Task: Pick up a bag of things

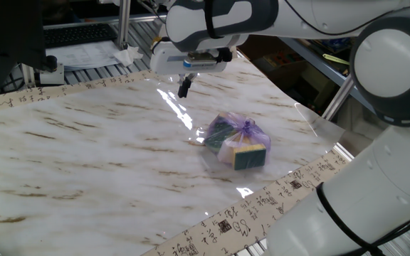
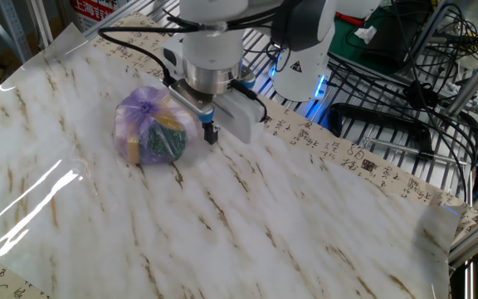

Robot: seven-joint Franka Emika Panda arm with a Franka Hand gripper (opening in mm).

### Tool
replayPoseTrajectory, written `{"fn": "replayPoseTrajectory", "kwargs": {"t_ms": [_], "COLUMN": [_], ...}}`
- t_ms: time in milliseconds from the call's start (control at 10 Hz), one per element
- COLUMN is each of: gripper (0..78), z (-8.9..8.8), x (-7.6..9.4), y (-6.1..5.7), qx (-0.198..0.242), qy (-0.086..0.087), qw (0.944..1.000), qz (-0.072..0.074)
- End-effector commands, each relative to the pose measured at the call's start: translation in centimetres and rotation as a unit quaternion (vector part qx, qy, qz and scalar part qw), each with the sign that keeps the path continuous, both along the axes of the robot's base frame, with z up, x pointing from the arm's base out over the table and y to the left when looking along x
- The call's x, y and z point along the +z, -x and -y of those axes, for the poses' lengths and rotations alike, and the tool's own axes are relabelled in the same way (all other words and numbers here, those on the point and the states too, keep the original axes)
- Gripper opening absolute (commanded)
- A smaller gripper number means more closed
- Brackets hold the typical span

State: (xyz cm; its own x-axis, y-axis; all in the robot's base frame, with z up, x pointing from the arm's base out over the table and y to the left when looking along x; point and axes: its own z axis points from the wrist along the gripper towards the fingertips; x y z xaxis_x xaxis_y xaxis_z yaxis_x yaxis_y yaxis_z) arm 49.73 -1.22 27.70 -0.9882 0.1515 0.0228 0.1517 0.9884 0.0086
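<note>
Knotted purple bag (image 1: 238, 141) of sponge blocks (image 1: 248, 156)

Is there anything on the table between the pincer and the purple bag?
No. In one fixed view, only bare marble table with a light glare lies between the pincer and the purple bag; the other fixed view overlaps them.
</note>
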Motion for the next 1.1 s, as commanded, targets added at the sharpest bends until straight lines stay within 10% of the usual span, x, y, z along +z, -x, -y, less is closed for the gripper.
{"fn": "replayPoseTrajectory", "kwargs": {"t_ms": [100, 600, 1100], "gripper": [0.0, 0.0, 0.0], "z": [0.0, -0.4, -4.6], "x": [0.1, 0.3, 0.2], "y": [-0.1, -0.2, -1.2], "qx": [0.005, 0.013, -0.025], "qy": [0.008, 0.009, 0.017], "qw": [0.9999, 0.9999, 0.9995], "qz": [0.01, 0.007, 0.003]}}
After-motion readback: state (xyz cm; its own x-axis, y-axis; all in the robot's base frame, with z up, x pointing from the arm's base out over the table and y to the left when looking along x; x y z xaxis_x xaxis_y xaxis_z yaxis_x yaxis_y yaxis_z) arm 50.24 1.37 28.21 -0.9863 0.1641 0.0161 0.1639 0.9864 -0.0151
